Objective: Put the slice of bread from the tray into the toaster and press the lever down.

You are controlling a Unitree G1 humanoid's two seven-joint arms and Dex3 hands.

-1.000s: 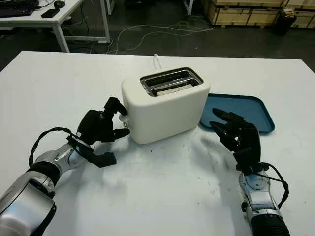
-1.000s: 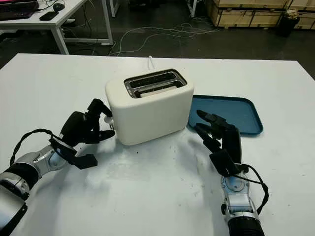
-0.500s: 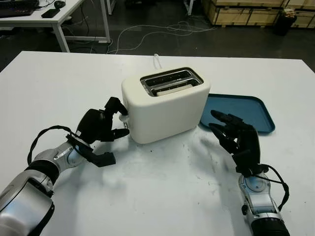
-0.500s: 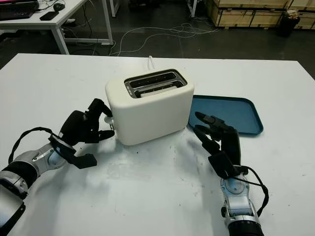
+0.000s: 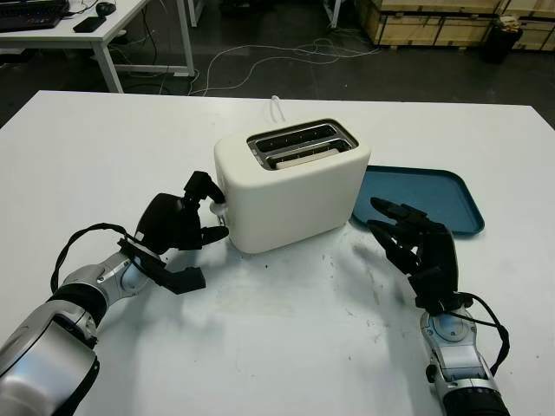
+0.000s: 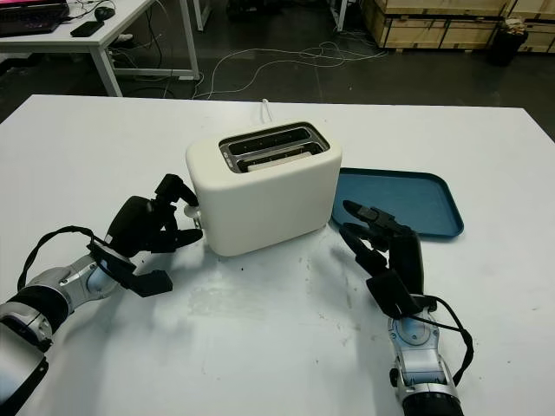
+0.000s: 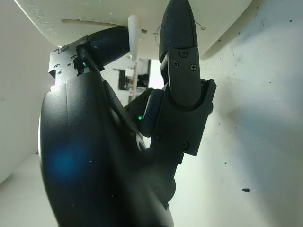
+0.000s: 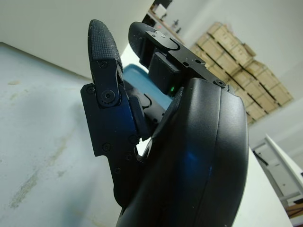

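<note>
You had the black three-fingered left hand point(image 5: 179, 227) at the lever end of the cream-white plastic two-slot toaster point(image 5: 291, 184), its fingers curled around the small white lever point(image 7: 134, 41), which stood between two fingertips point(image 7: 177, 28) pressed up against the toaster's end wall. Just beyond that hand, the pale slice of bread point(image 5: 305, 156) sat down inside the toaster slot nearer you, with its top edge showing between the metal guides. To the right of the toaster, your black right hand point(image 5: 420, 245) was open and held nothing, raised over the white table point(image 5: 130, 147) just beside the toaster's right-hand corner. The flat teal plastic tray point(image 5: 434, 195) lay just behind that hand's fingertips, its left edge close to the toaster.
</note>
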